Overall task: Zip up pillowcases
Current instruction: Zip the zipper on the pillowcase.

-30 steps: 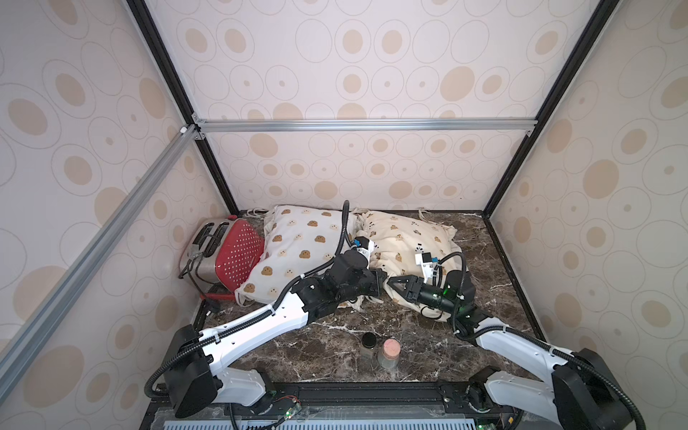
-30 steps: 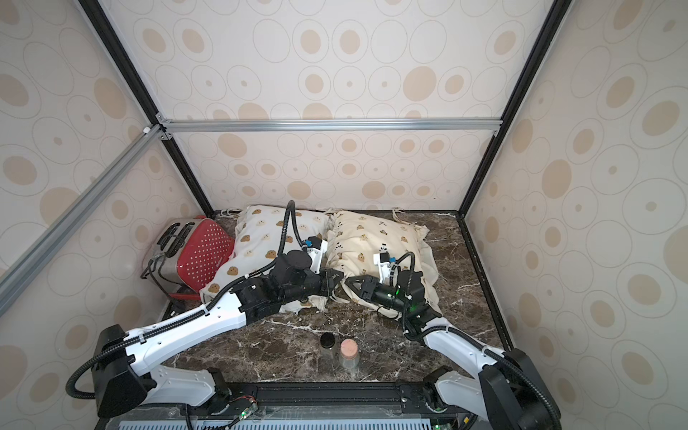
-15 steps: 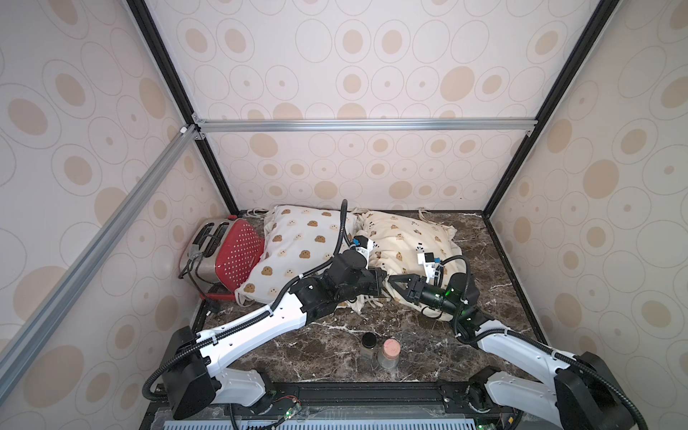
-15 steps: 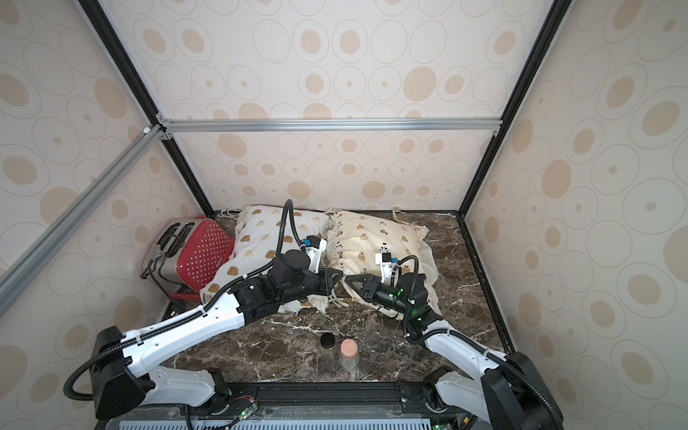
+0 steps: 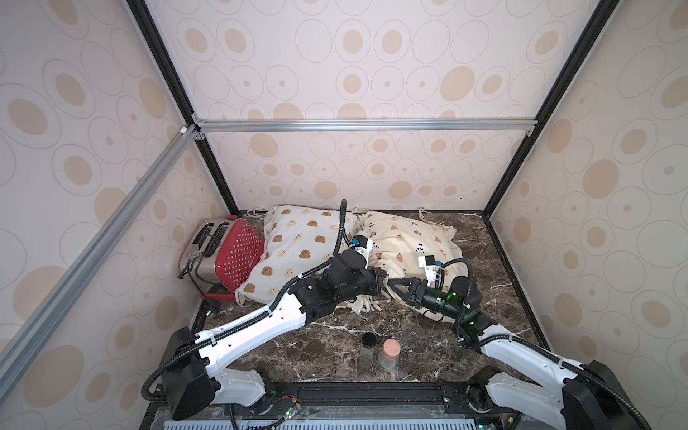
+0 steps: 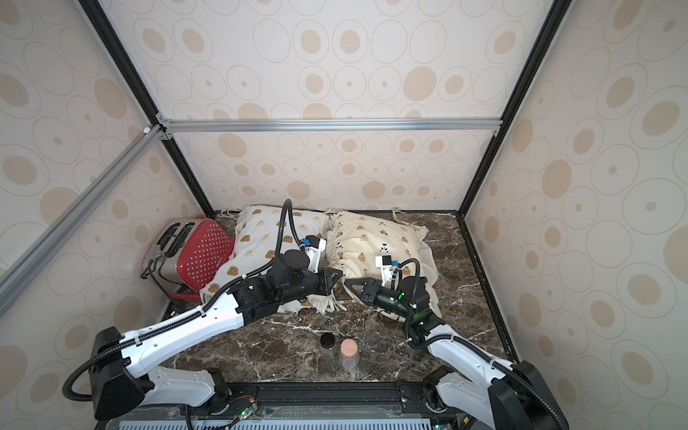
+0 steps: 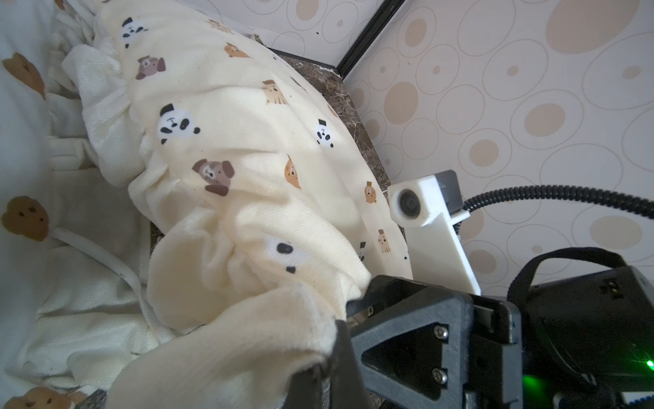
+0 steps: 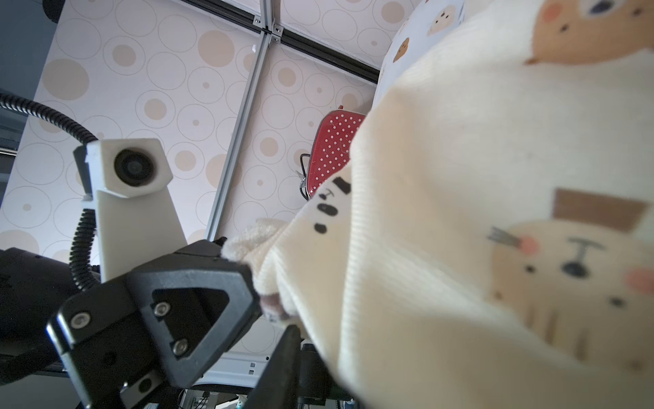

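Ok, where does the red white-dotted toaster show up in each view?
Top view: red white-dotted toaster at rear left, beside white bear-head pillowcase.
Top view: same spot.
Left wrist: not in it.
Right wrist: peeks out behind the cream-yellow bear-and-panda pillowcase.
Shared landmark: that pillowcase, in all four views.

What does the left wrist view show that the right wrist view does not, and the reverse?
Only left wrist: the marble table and the right arm's white camera. Only right wrist: the red toaster, the frame bar and the left arm's white camera. Both: the cream-yellow pillowcase, seen close, with panda prints.
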Controlling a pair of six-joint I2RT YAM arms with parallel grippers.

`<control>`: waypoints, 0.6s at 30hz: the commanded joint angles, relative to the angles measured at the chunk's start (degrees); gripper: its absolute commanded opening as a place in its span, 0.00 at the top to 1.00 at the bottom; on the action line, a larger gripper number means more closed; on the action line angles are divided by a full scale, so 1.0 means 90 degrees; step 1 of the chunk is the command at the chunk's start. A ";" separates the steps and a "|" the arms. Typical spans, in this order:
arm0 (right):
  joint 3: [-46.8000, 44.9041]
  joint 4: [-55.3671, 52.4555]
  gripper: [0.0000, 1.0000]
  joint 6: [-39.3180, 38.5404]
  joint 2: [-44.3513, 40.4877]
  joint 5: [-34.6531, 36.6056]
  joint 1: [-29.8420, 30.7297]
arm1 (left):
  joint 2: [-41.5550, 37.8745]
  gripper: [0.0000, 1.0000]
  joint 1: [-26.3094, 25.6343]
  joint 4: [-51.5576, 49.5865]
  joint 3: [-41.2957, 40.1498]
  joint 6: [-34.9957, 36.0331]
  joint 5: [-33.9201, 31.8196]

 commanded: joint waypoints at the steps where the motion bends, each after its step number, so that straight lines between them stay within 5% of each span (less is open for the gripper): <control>1: 0.0022 -0.0097 0.75 -0.0059 0.0000 0.0047 0.0055 | -0.0173 1.00 -0.0040 0.0203 0.0205 0.0018 0.0049; 18: 0.0285 -0.0210 0.90 -0.0230 0.0402 0.0040 0.0072 | -0.0172 1.00 -0.0038 0.0248 0.0194 0.0023 0.0070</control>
